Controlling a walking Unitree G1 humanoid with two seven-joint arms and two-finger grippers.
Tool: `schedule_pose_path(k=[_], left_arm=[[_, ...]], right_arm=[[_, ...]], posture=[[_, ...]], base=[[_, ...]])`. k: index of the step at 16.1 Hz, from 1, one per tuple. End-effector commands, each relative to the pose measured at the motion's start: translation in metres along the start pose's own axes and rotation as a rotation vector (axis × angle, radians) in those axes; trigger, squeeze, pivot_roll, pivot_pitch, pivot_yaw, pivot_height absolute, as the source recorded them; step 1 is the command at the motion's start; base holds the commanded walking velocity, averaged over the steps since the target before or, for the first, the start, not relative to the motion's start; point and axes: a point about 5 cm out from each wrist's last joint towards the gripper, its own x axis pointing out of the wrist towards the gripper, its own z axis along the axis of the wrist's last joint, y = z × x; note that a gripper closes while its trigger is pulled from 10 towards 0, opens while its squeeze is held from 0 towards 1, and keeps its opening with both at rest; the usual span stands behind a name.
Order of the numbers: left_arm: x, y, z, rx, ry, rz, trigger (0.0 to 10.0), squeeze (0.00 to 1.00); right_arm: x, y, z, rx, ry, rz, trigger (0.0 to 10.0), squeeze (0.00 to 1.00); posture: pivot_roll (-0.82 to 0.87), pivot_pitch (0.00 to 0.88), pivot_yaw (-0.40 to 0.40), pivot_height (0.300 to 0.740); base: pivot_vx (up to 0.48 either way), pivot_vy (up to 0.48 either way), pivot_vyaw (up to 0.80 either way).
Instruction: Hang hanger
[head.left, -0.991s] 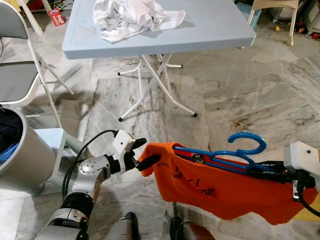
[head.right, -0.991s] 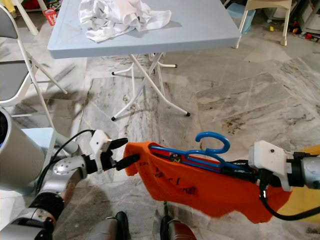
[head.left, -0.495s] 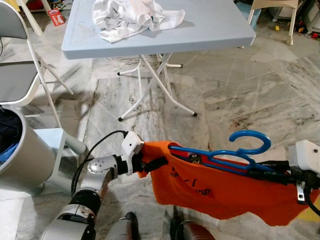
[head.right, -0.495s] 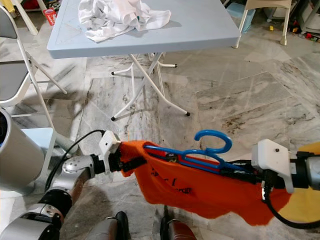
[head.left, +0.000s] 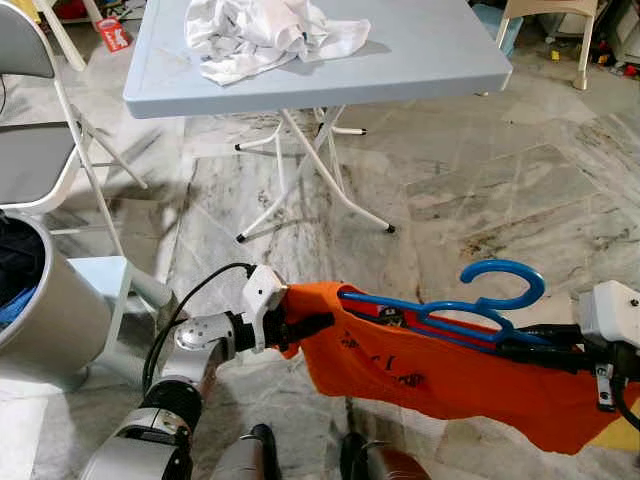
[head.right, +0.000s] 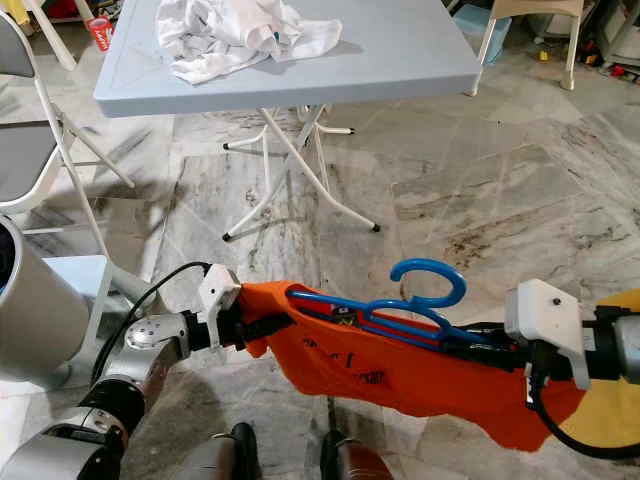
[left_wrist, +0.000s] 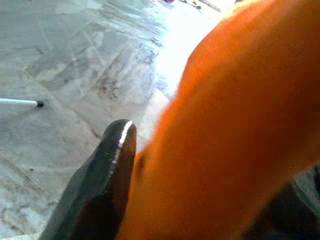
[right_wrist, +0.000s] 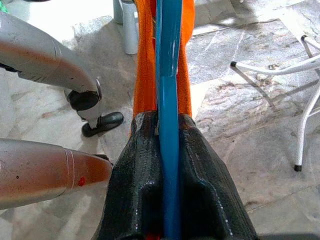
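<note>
An orange shirt (head.left: 420, 375) hangs stretched between my two grippers, low over the marble floor. A blue hanger (head.left: 470, 305) sits inside its neck, its hook pointing up. My right gripper (head.left: 520, 350) is shut on the hanger's arm; in the right wrist view the blue bar (right_wrist: 167, 100) runs between the two black fingers (right_wrist: 205, 195). My left gripper (head.left: 300, 325) is open around the shirt's left shoulder edge, and orange cloth (left_wrist: 230, 140) presses against its finger (left_wrist: 107, 175).
A light blue folding table (head.left: 420, 60) with a white crumpled cloth (head.left: 265, 35) stands ahead. A grey folding chair (head.left: 35, 150) and a metal laundry bin (head.left: 40, 300) are on my left. My feet (head.left: 310, 460) are just below the shirt.
My left gripper closed in on the shirt's left edge and now has it between its open fingers. The shirt is drawn a little flatter along the hanger. The right gripper barely shifted.
</note>
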Motion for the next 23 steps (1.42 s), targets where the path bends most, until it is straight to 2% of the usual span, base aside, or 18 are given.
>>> schedule_pose_path(k=[1,16,18,19,20,21,22,23], left_arm=[[-0.003,0.003,0.0,0.008,0.002,0.027,0.0,0.0],[-0.008,0.014,0.005,0.019,-0.021,0.117,0.0,0.0],[-0.011,0.017,0.007,0.028,-0.038,0.162,0.0,0.0],[-0.016,0.023,0.01,0.015,-0.066,0.219,0.0,0.0],[-0.024,0.031,0.014,0.005,-0.103,0.305,0.0,0.0],[-0.028,0.035,0.015,-0.003,-0.119,0.341,0.0,0.0],[-0.042,0.046,0.02,-0.029,-0.165,0.439,0.0,0.0],[-0.049,0.049,0.021,-0.041,-0.184,0.474,0.0,0.0]], right_arm=[[-0.002,0.0,0.009,-0.038,-0.02,0.003,10.0,0.0],[-0.002,-0.002,0.002,-0.009,-0.018,-0.006,10.0,0.0],[0.0,-0.002,0.0,-0.002,-0.014,-0.008,10.0,0.0],[0.002,-0.003,-0.005,0.011,-0.004,-0.017,10.0,0.0],[0.004,-0.003,-0.014,0.042,0.002,-0.044,10.0,0.0],[0.005,-0.003,-0.019,0.052,0.01,-0.055,10.0,0.0],[0.01,-0.004,-0.034,0.065,0.044,-0.108,10.0,0.0],[0.014,-0.003,-0.041,0.075,0.047,-0.135,10.0,0.0]], posture=[[-0.17,0.241,-0.001,0.74],[-0.16,0.236,-0.002,0.74],[-0.16,0.236,-0.002,0.74],[-0.16,0.237,-0.001,0.74],[-0.15,0.238,-0.005,0.74],[-0.15,0.239,-0.006,0.74],[-0.14,0.24,-0.01,0.74],[-0.13,0.239,-0.012,0.74]], base=[[0.0,0.0,0.0],[0.0,0.0,0.0],[0.0,0.0,0.0],[0.0,0.0,0.0],[0.0,0.0,0.0],[0.0,0.0,0.0],[0.0,0.0,0.0],[0.0,0.0,0.0]])
